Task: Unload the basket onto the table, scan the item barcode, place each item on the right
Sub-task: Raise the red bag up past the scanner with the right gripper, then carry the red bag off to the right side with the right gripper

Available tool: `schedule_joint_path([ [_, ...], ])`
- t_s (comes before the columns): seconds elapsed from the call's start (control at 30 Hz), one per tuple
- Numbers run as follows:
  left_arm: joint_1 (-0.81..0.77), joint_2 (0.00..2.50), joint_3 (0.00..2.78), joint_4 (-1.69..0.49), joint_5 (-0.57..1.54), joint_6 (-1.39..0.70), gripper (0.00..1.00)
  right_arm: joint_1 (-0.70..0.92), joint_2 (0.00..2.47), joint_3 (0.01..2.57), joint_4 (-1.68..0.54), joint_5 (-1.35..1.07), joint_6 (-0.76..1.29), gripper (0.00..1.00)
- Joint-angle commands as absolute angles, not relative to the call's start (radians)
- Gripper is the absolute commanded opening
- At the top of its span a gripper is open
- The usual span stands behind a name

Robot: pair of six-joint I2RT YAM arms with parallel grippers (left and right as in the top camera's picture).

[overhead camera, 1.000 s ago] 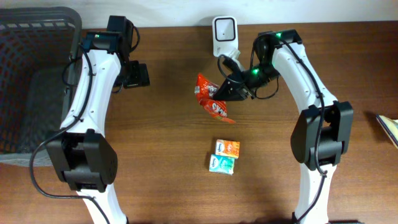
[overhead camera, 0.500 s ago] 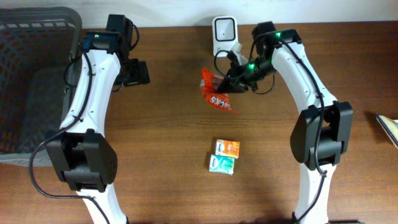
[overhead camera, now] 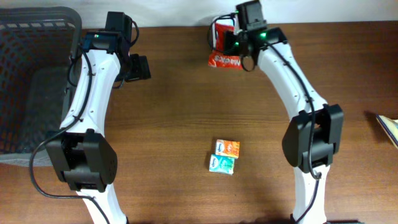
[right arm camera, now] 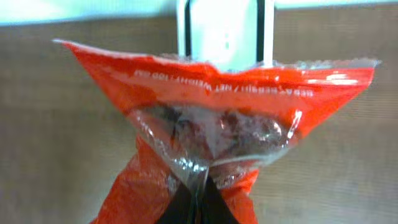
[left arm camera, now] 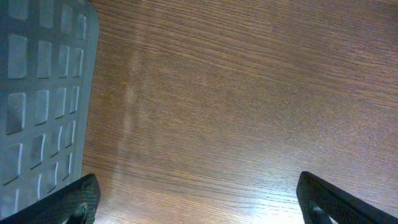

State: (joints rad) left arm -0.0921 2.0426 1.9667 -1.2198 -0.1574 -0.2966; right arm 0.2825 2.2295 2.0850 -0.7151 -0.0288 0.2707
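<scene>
Crinkles in the snack bag (right arm camera: 211, 93), pinched tight in my right gripper (right arm camera: 198, 210), could hide its barcode from the far scanner (right arm camera: 225, 31).

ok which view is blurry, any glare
Right wrist: soft throughout, the orange snack bag close and hazy, the white scanner behind it blurred, glare on the bag's top seal. Left wrist: crisp wood grain, a pale sheen streak on the table. Overhead: sharp, evenly lit.

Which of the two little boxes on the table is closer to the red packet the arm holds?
The orange box: it lies on the side of the teal box that faces the red packet, and the two boxes sit against each other.
</scene>
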Motion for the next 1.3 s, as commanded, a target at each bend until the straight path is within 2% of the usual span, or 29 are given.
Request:
schedule_joint_path([
  [0.0, -0.084, 2.050, 1.964, -1.216, -0.147, -0.302, 0.99, 0.307, 2.265, 2.109, -0.614, 0.118, 0.233, 0.04],
  [0.33, -0.084, 2.050, 1.964, -1.216, -0.147, -0.302, 0.99, 0.306, 2.362, 2.108, -0.362, 0.136, 0.233, 0.04],
  [0.67, -0.084, 2.050, 1.964, -1.216, -0.147, -0.302, 0.99, 0.306, 2.366, 2.109, -0.364, 0.215, 0.233, 0.04],
  [0.97, -0.084, 2.050, 1.964, -1.216, -0.147, -0.302, 0.99, 0.287, 2.249, 2.112, -0.475, 0.300, 0.254, 0.04],
  [1.1, -0.084, 2.050, 1.964, -1.216, -0.147, -0.302, 0.99, 0.213, 2.124, 2.112, -0.610, 0.351, 0.456, 0.04],
  [1.27, -0.084, 2.050, 1.964, -1.216, -0.147, -0.302, 0.99, 0.008, 2.014, 2.112, -0.903, 0.352, 0.663, 0.04],
])
